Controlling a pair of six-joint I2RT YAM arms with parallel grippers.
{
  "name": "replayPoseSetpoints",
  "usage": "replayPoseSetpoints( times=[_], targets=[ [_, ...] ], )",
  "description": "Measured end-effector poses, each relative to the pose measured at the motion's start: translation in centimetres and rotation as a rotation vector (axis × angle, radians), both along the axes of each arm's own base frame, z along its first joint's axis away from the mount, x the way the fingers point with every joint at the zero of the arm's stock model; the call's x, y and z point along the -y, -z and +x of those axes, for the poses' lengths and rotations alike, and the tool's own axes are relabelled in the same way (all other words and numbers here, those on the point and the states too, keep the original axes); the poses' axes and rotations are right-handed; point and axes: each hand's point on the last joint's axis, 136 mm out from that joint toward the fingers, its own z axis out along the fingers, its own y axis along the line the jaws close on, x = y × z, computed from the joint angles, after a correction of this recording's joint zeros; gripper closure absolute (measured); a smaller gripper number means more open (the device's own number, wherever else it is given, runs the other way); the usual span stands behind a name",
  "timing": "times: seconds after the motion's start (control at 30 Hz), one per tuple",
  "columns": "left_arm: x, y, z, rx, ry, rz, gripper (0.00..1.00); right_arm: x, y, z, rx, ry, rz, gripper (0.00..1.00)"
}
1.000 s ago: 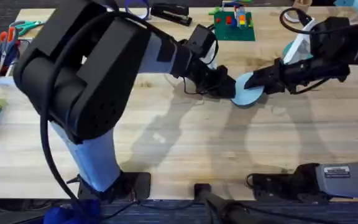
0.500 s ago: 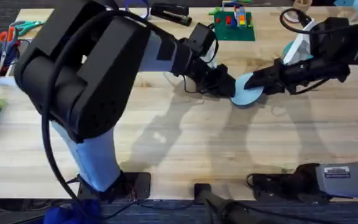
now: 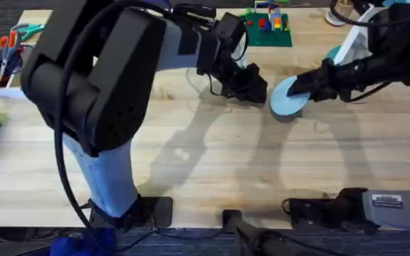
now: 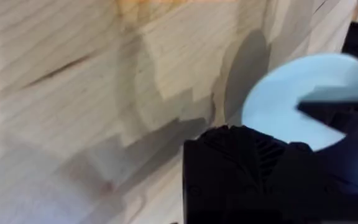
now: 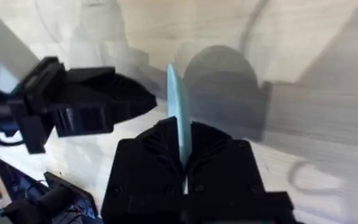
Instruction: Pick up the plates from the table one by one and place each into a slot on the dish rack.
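Light blue plate [image 3: 288, 98] — pinched on edge in the right hand [image 3: 306, 87], centre-right of frame, now lifted off the table [image 3: 212, 163]. Left hand [image 3: 251, 89] had released and drawn back — opening indeterminate. Handover done; racking pending.

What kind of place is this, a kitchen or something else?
Probably a robotics lab or workshop, not a kitchen: two robot arms work over a wooden table strewn with scissors, a stapler and a green building-block baseplate.
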Motion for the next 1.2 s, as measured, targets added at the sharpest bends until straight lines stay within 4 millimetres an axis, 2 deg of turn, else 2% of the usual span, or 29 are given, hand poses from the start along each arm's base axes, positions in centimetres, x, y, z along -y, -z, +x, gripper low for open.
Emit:
replayPoseSetpoints(
  times=[0.17,0.37,0.47,0.67,0.73,0.9,0.97,1.0,1.1,1.2],
  targets=[
    [-1.7,-1.8,0.4,0.036,0.007,0.096,0.962,0.1,-0.5,0.4,0.013,-0.001,-0.004,0.97],
    [-4.9,-6.4,1.7,0.155,-0.001,0.274,0.962,0.4,-1.5,0.0,-0.012,-0.02,-0.034,0.969],
    [-7.2,-8.8,2.2,0.208,-0.007,0.412,0.963,1.2,-2.3,-0.3,-0.032,-0.026,-0.087,0.97],
    [-12.1,-11.7,3.2,0.292,-0.033,0.684,0.95,3.3,-4.6,0.0,-0.036,-0.019,-0.218,0.97],
    [-13.2,-12.4,3.6,0.324,-0.044,0.744,0.863,4.1,-5.7,0.1,-0.021,-0.02,-0.267,0.97],
    [-14.4,-13.4,4.6,0.38,-0.062,0.812,0.532,5.2,-9.6,0.5,0.065,-0.024,-0.347,0.969],
    [-14.6,-13.4,4.6,0.385,-0.063,0.826,0.325,5.4,-11.3,0.9,0.108,-0.02,-0.368,0.97],
    [-14.7,-13.4,4.7,0.388,-0.063,0.831,0.261,5.6,-12.0,1.0,0.128,-0.019,-0.377,0.97],
    [-14.8,-13.4,4.8,0.391,-0.064,0.838,0.093,6.0,-13.9,1.6,0.18,-0.012,-0.408,0.969],
    [-14.8,-13.4,4.8,0.392,-0.065,0.838,0.009,6.9,-15.3,2.0,0.216,0.008,-0.467,0.97]
  ],
)
